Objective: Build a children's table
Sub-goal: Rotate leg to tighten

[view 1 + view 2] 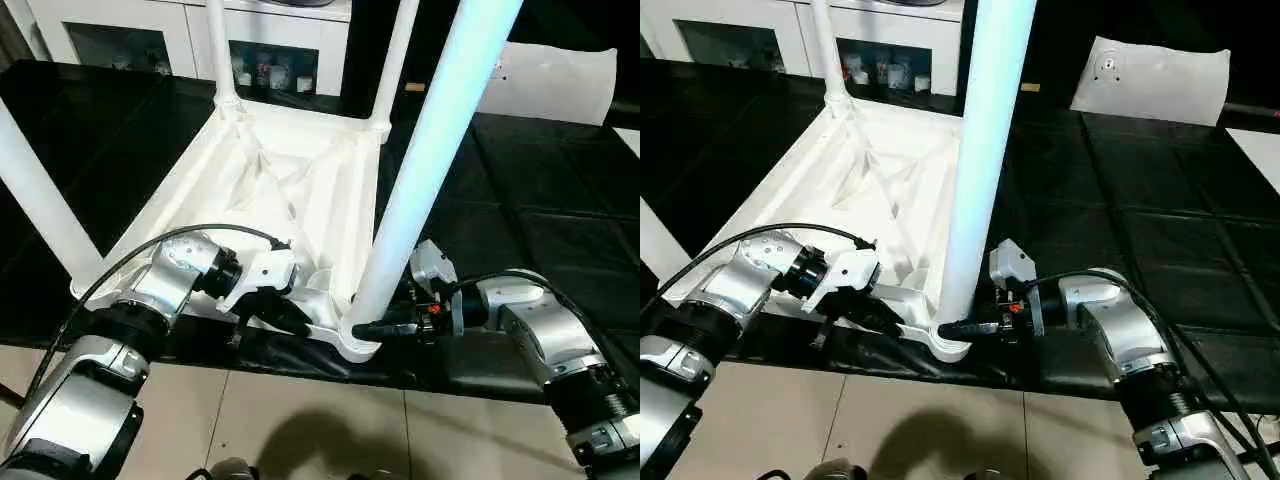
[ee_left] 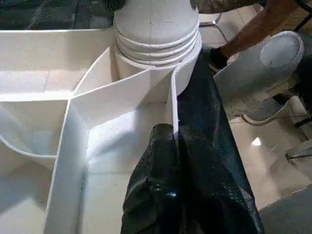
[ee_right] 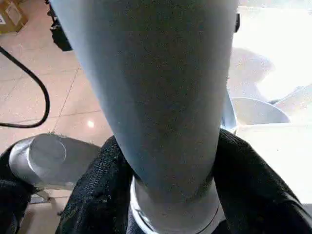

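The children's table (image 1: 290,190) is lying upside down on a black padded work surface (image 1: 540,200), its ribbed underside facing up, with white legs standing in the corner sockets; the nearest leg (image 1: 420,170) is rising from the socket (image 1: 358,340) that sits directly between the two grippers; the right gripper (image 1: 385,328) is reaching in from the side and its black fingers are flanking the base of that leg, partly closed around the tube, though whether they are pressing on it I cannot tell; the left gripper (image 1: 290,320) is pinching the thin rim wall (image 2: 174,105) just beside the socket, its fingers fully closed on it; the tabletop is looking like moulded plastic, smooth and glossy, probably light and fairly stiff thanks to the ribs, though the thin walls may be flexing under a hard pinch; the leg is a long, smooth, tapered tube with ringed ridges at its foot, likely slippery and prone to levering, so taking hold low, near the socket, is seeming the safest grip.
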You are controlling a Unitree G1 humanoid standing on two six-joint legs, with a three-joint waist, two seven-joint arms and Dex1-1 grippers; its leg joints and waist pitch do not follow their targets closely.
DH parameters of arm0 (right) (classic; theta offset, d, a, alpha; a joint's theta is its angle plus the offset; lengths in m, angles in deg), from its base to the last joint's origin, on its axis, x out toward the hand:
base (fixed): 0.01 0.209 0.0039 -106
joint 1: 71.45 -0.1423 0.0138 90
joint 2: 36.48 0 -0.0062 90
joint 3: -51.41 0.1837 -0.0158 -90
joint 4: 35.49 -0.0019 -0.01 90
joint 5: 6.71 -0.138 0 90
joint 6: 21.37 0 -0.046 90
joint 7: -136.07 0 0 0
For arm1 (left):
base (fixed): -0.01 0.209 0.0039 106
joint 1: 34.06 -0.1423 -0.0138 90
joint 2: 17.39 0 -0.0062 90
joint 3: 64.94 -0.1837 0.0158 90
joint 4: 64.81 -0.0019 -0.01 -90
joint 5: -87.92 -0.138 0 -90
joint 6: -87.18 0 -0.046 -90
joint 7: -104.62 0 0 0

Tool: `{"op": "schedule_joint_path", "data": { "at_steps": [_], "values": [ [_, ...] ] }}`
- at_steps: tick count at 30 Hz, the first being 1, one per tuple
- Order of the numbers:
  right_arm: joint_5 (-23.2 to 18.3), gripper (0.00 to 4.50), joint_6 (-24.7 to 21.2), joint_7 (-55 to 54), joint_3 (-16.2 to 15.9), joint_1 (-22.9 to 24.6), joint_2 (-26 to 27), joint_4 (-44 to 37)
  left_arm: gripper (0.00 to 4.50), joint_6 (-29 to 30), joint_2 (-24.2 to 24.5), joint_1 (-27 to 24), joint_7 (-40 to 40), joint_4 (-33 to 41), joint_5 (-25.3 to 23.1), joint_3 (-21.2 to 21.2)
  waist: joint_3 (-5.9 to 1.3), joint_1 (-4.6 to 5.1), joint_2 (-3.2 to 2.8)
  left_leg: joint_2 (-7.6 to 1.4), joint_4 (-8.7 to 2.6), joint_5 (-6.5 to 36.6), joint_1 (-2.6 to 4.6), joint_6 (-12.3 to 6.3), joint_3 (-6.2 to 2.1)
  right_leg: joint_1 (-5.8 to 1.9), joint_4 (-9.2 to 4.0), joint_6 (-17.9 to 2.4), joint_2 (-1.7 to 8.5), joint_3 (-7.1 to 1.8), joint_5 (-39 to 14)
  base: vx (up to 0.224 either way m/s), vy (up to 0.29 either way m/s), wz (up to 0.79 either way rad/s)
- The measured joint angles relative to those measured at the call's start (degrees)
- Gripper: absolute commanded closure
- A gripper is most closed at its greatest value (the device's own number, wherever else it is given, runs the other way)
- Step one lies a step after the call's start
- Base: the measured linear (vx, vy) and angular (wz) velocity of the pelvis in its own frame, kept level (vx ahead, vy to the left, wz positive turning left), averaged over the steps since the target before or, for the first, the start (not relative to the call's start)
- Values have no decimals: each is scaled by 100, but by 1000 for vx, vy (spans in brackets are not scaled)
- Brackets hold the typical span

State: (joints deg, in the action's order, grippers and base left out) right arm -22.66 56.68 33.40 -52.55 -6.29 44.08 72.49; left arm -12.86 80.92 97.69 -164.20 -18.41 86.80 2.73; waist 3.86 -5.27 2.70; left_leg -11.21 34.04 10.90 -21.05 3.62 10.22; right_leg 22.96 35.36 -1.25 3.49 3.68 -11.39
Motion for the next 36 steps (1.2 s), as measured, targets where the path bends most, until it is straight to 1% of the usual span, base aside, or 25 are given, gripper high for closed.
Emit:
{"op": "schedule_joint_path", "data": {
  "at_steps": [2,3,5,8,9,11,12,13,15,18,21,23,24,25,26,27,29,31,32,35,36],
  "values": [
    [-16,250,-208,-138,41,69,53,-166,450,107,-54,1,67,1,18,50,0,-4,0,0,1,0,2,0,0,-2,1,0,0,0,0,0,0,0],
    [-20,250,-363,-325,92,136,97,-286,450,208,-73,2,176,-1,8,87,0,-5,-1,0,2,-1,4,1,0,-3,5,-2,1,0,1,0,0,0],
    [-4,250,-510,-662,205,228,173,-381,450,355,-124,6,421,-3,-37,144,0,-1,-1,0,3,2,10,12,0,-8,8,-12,2,-1,8,0,0,0],
    [242,250,-630,-1669,461,323,554,-426,450,884,-312,8,1110,-60,-108,379,0,61,-1,1,2,-5,34,35,1,-21,5,-37,1,-1,35,-17,0,-2],
    [332,251,-672,-2137,574,356,739,-434,450,1078,-406,9,1391,-74,-127,456,0,121,0,1,2,-9,47,42,2,-24,1,-16,1,-2,26,-50,-1,-6],
    [452,253,-786,-2732,738,366,940,-434,450,1330,-595,8,1794,-79,-144,532,0,222,0,2,-2,-9,56,43,0,-30,-12,-6,1,-1,20,0,0,0],
    [508,253,-886,-3096,870,366,1082,-433,450,1478,-758,8,2058,-108,-143,609,1,261,0,3,-4,-9,58,43,0,-30,-19,-6,1,-1,20,0,0,0],
    [561,253,-915,-3321,933,365,1170,-432,450,1561,-844,8,2220,-123,-143,655,1,279,0,3,-5,-9,58,43,0,-30,-22,-6,0,-1,20,0,0,0],
    [770,254,-1033,-4102,1093,345,1503,-434,450,1829,-1100,12,2781,-123,-158,726,-15,332,-28,12,-9,-9,65,42,0,-34,-25,-6,2,-6,20,0,0,0],
    [958,254,-1160,-4833,1182,268,1829,-430,450,1983,-1290,23,3205,-121,-235,816,-20,350,-40,18,-27,-9,76,42,-2,-37,-31,-3,3,-7,19,0,0,0],
    [1077,254,-1244,-5311,1310,214,2064,-429,450,2131,-1451,34,3520,-45,-318,855,-21,353,-47,20,-35,-9,72,42,-2,-34,-37,-3,3,-8,19,0,0,0],
    [1084,254,-1232,-5329,1326,210,2066,-435,450,2171,-1466,30,3542,11,-330,850,-21,353,-47,20,-37,-9,66,42,-2,-31,-37,-2,3,-9,19,0,0,0],
    [1088,220,-1218,-5329,1329,211,2065,-443,450,2217,-1468,16,3542,64,-332,850,-20,354,-48,20,-38,-9,65,42,-2,-30,-37,-1,3,-9,20,0,0,0],
    [1107,220,-1166,-5315,1328,216,2051,-445,450,2242,-1468,0,3545,117,-335,849,-20,352,-49,20,-41,-9,64,42,-2,-29,-37,-1,3,-9,21,0,0,0],
    [1135,199,-1108,-5293,1323,230,2032,-445,450,2252,-1467,-14,3547,163,-344,844,-19,351,-50,20,-43,-9,60,42,-2,-26,-37,-2,3,-9,23,0,0,0],
    [1178,183,-976,-5130,1256,258,1890,-444,450,2240,-1466,-34,3535,228,-357,822,-15,345,-57,20,-46,-9,54,42,-2,-21,-37,-4,3,-9,24,0,0,0],
    [1185,180,-865,-4834,1189,271,1719,-441,450,2172,-1437,-60,3477,278,-359,791,-8,341,-69,20,-52,-9,51,42,-2,-18,-37,-23,2,-9,36,0,0,0],
    [1168,151,-812,-4618,1188,270,1650,-440,450,2093,-1376,-77,3382,306,-359,783,0,340,-82,20,-66,-9,51,42,-2,-12,-37,-21,0,-7,34,0,0,0],
    [1136,140,-785,-4492,1185,271,1599,-435,450,2053,-1336,-100,3323,348,-359,769,2,337,-86,20,-74,-9,51,42,-2,-8,-37,-20,0,-7,34,0,0,0],
    [1000,118,-629,-3862,1045,272,1290,-414,450,1816,-1105,-156,2980,440,-350,694,9,343,-84,17,-93,-9,50,43,-2,4,-38,-19,-7,-6,32,0,0,0],
    [934,102,-502,-3525,986,271,1087,-366,450,1709,-1002,-193,2799,485,-315,670,13,344,-81,15,-95,-9,45,43,-3,9,-38,-19,-9,-4,28,0,0,0]
  ]
}}
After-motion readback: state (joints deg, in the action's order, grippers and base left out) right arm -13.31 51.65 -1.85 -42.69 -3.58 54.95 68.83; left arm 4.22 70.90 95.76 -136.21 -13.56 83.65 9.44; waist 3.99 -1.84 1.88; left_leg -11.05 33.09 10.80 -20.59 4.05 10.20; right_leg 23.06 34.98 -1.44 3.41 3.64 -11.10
